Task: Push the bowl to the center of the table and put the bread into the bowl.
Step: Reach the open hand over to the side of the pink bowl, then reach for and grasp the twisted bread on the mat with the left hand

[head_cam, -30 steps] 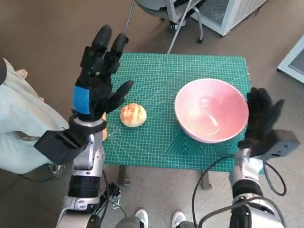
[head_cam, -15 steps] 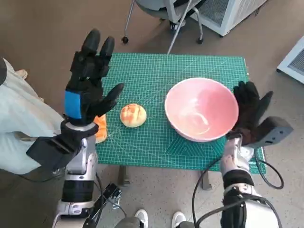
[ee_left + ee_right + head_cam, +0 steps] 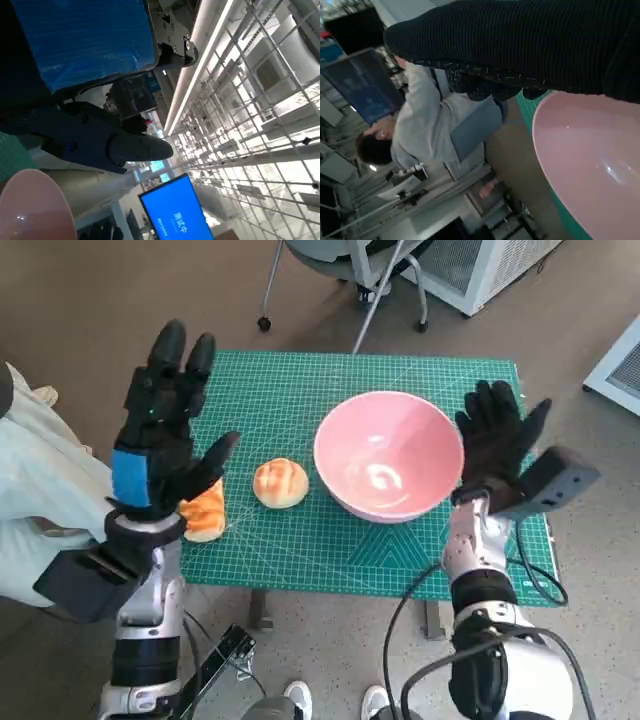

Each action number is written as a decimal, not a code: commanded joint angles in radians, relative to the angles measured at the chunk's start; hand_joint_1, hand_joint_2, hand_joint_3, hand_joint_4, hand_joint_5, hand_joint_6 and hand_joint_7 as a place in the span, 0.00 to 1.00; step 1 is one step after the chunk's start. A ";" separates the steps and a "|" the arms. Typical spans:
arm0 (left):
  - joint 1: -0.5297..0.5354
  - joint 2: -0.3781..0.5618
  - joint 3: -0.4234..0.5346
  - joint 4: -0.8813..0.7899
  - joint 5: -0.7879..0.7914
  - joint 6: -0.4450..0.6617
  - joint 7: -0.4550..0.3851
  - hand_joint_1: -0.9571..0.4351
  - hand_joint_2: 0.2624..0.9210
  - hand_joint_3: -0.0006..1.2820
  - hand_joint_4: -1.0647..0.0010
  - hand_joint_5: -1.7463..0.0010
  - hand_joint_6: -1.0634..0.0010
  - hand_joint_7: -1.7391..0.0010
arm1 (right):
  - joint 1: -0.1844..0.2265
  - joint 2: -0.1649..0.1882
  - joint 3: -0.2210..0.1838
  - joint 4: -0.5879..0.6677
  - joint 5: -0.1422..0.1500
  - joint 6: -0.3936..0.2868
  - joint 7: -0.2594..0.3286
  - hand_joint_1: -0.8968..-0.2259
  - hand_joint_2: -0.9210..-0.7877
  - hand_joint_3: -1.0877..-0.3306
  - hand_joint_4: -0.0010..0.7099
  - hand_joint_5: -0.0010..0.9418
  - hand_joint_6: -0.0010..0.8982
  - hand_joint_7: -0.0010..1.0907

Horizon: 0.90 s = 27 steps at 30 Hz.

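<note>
Bowl (image 3: 388,467), pink and holding nothing, sits near the middle of the green-matted counter (image 3: 300,550) in the head view; the right hand (image 3: 497,445), fingers spread, touches its rim. Just beside it lies the golden round bread (image 3: 280,483). The left hand (image 3: 163,425) hovers spread, gripping nothing. The left wrist view shows a sliver of pink rim, the right wrist view the glossy bare inside.

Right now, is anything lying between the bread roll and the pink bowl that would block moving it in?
Nothing visible does. The bread roll lies on the green mat just beside the pink bowl, with only bare mat between them. A second, orange piece lies on the roll's far side, under the left hand.
</note>
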 commanded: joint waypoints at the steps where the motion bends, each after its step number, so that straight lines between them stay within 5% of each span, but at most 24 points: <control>1: 0.010 0.006 0.003 -0.026 0.004 0.008 0.006 0.38 1.00 0.18 0.74 1.00 0.76 0.94 | 0.007 0.011 -0.007 0.016 -0.004 0.022 -0.017 0.68 0.00 0.35 0.34 0.01 0.07 0.68; 8: 0.055 0.052 0.036 -0.039 0.014 0.013 0.002 0.39 1.00 0.19 0.72 0.99 0.76 0.94 | -0.021 0.011 0.034 0.019 -0.050 0.061 -0.040 0.71 0.00 0.36 0.36 0.01 0.05 0.73; 14: 0.080 0.151 0.058 -0.009 0.015 0.011 -0.070 0.40 1.00 0.19 0.70 0.99 0.73 0.94 | -0.018 -0.006 0.053 0.005 -0.069 0.015 0.000 0.70 0.00 0.36 0.35 0.01 0.03 0.73; 22: 0.066 0.484 0.077 0.074 0.211 -0.033 -0.201 0.42 1.00 0.18 0.66 0.98 0.68 0.92 | -0.018 -0.033 0.115 -0.045 -0.110 -0.154 0.151 0.58 0.00 0.40 0.39 0.02 0.06 0.63; 27: 0.020 0.611 0.047 0.154 0.254 -0.069 -0.276 0.47 1.00 0.14 0.62 0.98 0.63 0.91 | -0.006 -0.054 0.150 -0.102 -0.099 -0.272 0.333 0.52 0.00 0.45 0.47 0.04 0.11 0.62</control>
